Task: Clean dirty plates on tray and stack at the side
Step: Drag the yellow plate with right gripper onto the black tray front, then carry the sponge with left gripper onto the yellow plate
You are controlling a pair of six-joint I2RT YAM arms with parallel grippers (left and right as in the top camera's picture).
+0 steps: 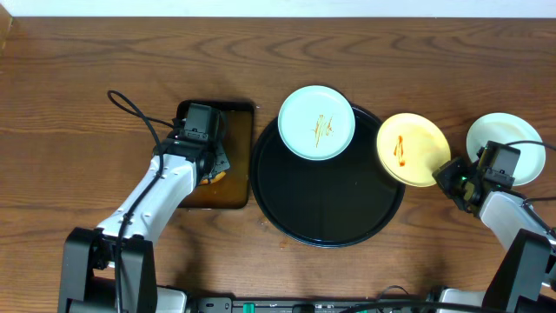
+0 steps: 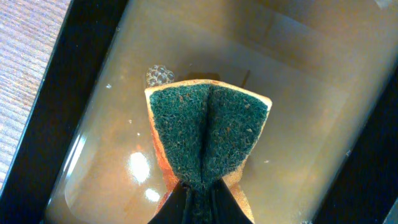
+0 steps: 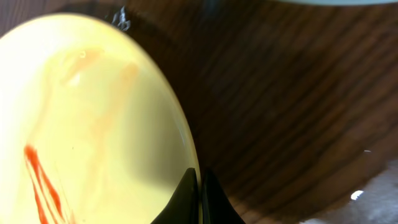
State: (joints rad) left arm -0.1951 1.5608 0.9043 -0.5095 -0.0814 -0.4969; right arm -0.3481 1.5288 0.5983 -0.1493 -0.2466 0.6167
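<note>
The big round black tray [image 1: 287, 209] lies mid-table. A mint-blue plate [image 1: 300, 113] with an orange squiggle rests on its upper rim. My right gripper [image 1: 448, 176] is shut on the rim of the yellow plate [image 1: 420, 152], which carries a red-orange streak and sits partly over the tray's right rim; the right wrist view shows the plate [image 3: 87, 118] pinched between the jaws [image 3: 199, 186]. A second pale plate [image 1: 495, 132] lies on the wood at the far right, half hidden by the arm. My left gripper [image 1: 211, 165] is shut on a folded green-and-orange sponge [image 2: 208, 134].
A small rectangular dark tray [image 1: 239, 156] holding brownish water lies left of the black tray, with the sponge held over it. In the left wrist view the water [image 2: 298, 93] shows bubbles and glare. The table's far edge meets a white wall.
</note>
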